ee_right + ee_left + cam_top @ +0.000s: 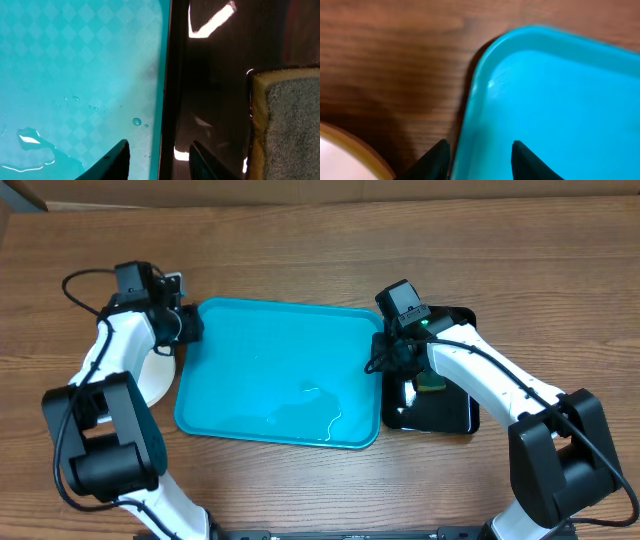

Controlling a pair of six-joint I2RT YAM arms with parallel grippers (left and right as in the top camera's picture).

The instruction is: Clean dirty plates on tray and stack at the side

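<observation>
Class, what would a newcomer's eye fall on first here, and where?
The turquoise tray sits mid-table, holding no plates, only a puddle. The left gripper and right gripper straddle its opposite rims, jaws open. A white plate peeks out beside its left end.

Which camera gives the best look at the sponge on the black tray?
The right wrist view: the sponge fills its right side, tan edge and grey scrub face clear, on the black tray. Overhead, the right arm hides most of it. The left wrist view shows none of it.
</observation>
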